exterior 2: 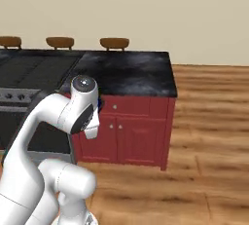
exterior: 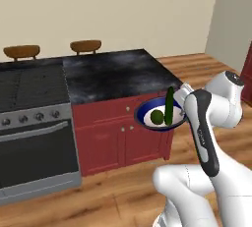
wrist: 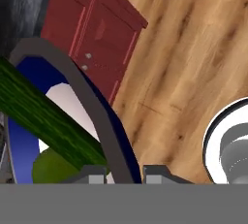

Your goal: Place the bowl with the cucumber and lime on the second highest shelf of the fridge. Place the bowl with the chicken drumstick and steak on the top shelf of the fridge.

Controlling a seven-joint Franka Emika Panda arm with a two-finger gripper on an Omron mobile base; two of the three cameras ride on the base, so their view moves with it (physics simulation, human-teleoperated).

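Wooden plank flooring (exterior: pixel 118 196) spreads across the lower part of both base views, beneath a plain cream wall (exterior: pixel 108 10) that fills the top. Centre frame in the left base view stands a red cabinet island (exterior: pixel 123 132) topped by a black speckled counter (exterior: pixel 113 73); a steel range (exterior: pixel 34 132) with a dark oven door sits against its left side, and two brown chair backs (exterior: pixel 86 46) peek over the counter's far edge. At the lower right of that view the white arm (exterior: pixel 206 123) folds up and over toward the island.

Right of centre in the left base view, in front of the cabinet's upper corner and off the counter, hangs the bowl with the cucumber and lime (exterior: pixel 157 115), dark blue outside, white inside. The gripper (wrist: pixel 125 173) is closed narrowly on the bowl's rim, one fingertip inside the bowl and one outside, as the bottom of the hand view shows. The cucumber (exterior: pixel 169 105) stands steeply, poking above the rim; the lime (exterior: pixel 157 117) rests just beside it on its left, low in the bowl.
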